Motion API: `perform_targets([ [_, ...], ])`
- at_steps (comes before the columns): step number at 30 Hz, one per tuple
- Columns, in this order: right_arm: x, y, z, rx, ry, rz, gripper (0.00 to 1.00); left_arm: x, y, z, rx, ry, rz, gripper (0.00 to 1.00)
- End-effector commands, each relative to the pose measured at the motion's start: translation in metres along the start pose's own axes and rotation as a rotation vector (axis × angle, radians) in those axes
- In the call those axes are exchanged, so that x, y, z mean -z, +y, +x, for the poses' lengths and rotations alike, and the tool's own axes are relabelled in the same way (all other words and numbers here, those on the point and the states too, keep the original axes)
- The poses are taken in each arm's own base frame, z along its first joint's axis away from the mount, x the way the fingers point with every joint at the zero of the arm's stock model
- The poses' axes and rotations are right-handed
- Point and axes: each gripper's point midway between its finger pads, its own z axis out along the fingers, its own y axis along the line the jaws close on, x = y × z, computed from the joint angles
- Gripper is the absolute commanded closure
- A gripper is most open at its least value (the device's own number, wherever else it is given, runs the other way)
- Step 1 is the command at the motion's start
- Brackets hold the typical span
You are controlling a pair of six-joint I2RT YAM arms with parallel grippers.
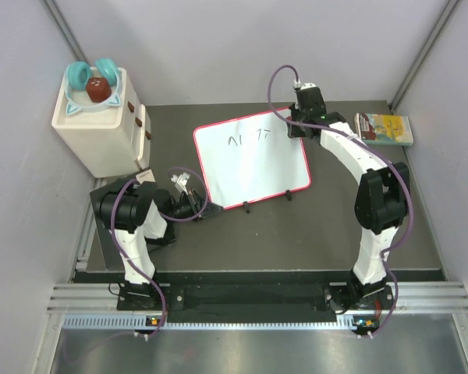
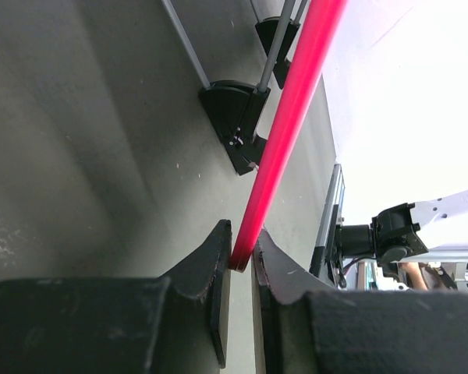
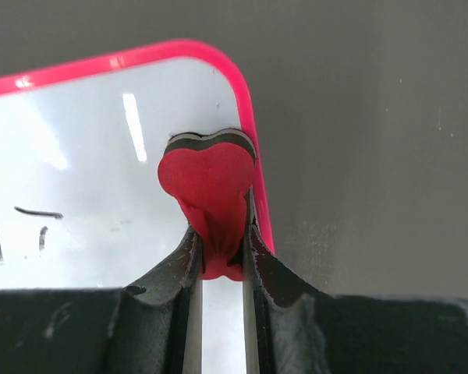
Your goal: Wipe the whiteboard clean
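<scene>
The whiteboard (image 1: pixel 253 164) stands tilted on the dark table, white with a thin red rim and black marker scribbles (image 1: pixel 246 139) near its far edge. My left gripper (image 1: pixel 205 204) is shut on the red rim (image 2: pixel 292 109) at the near left corner; in the left wrist view the gripper (image 2: pixel 242 253) pinches that thin edge. My right gripper (image 1: pixel 300 125) is at the far right corner. In the right wrist view the gripper (image 3: pixel 221 249) is shut on a red heart-shaped eraser (image 3: pixel 207 183) with a black pad, which rests on the whiteboard (image 3: pixel 101 156) beside scribbles (image 3: pixel 15 222).
A cream box (image 1: pixel 101 136) with a teal and brown item on top stands at the far left. A small yellow-green book (image 1: pixel 384 128) lies at the far right. Two black feet (image 1: pixel 246 206) stick out at the board's near edge, one (image 2: pixel 234 117) close to my left fingers.
</scene>
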Motion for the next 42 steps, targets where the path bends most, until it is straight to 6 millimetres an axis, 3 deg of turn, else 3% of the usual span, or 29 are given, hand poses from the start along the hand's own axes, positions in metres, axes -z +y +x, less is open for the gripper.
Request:
perform_targets([
  [1, 0.001, 0.003, -0.032, -0.039, -0.046, -0.046, 1.00, 0.003, -0.035, -0.027, -0.254, -0.125, 0.136, 1.00],
  [4, 0.002, 0.016, -0.031, -0.071, -0.039, -0.102, 1.00, 0.003, -0.036, -0.027, -0.257, -0.125, 0.136, 1.00],
  [10, 0.000, 0.059, -0.005, 0.019, 0.008, -0.147, 1.00, 0.003, -0.035, -0.026, -0.254, -0.120, 0.140, 1.00],
  [17, 0.008, 0.128, 0.007, 0.091, 0.023, -0.234, 1.00, 0.003, -0.036, -0.025, -0.257, -0.119, 0.140, 1.00],
  [18, 0.010, 0.147, 0.005, 0.109, 0.016, -0.247, 1.00, 0.003, -0.036, -0.025, -0.257, -0.119, 0.140, 1.00],
  [20, 0.010, 0.155, 0.010, 0.145, 0.028, -0.207, 1.00, 0.003, -0.036, -0.025, -0.257, -0.117, 0.141, 1.00],
  [21, 0.011, 0.174, 0.010, 0.177, 0.016, -0.194, 1.00, 0.003, -0.036, -0.025, -0.258, -0.118, 0.142, 1.00],
  [22, 0.012, 0.178, 0.015, 0.197, 0.033, -0.175, 1.00, 0.002, -0.037, -0.025, -0.259, -0.117, 0.143, 1.00],
  [24, 0.016, 0.195, 0.008, 0.224, 0.007, -0.157, 1.00, 0.002, -0.037, -0.025, -0.260, -0.117, 0.143, 1.00],
  [25, 0.009, 0.209, 0.025, 0.255, 0.032, -0.151, 1.00, 0.002, -0.037, -0.026, -0.260, -0.119, 0.143, 1.00],
  [26, 0.014, 0.214, 0.021, 0.265, 0.029, -0.144, 1.00, 0.002, -0.036, -0.025, -0.260, -0.118, 0.142, 1.00],
  [27, 0.012, 0.215, 0.023, 0.270, 0.031, -0.125, 1.00, 0.002, -0.037, -0.025, -0.261, -0.116, 0.144, 1.00],
  [28, 0.003, 0.220, 0.038, 0.292, 0.063, -0.117, 1.00, 0.002, -0.037, -0.024, -0.260, -0.116, 0.143, 1.00],
  [31, -0.002, 0.215, 0.046, 0.290, 0.090, -0.075, 1.00, 0.002, -0.037, -0.024, -0.262, -0.114, 0.144, 1.00],
  [37, -0.005, 0.179, 0.051, 0.277, 0.118, 0.020, 1.00, 0.002, -0.037, -0.024, -0.263, -0.117, 0.143, 1.00],
  [40, -0.006, 0.152, 0.049, 0.233, 0.128, 0.046, 1.00, 0.003, -0.038, -0.024, -0.266, -0.119, 0.142, 1.00],
  [42, -0.008, 0.123, 0.047, 0.197, 0.137, 0.082, 1.00, 0.003, -0.038, -0.024, -0.266, -0.120, 0.141, 1.00],
])
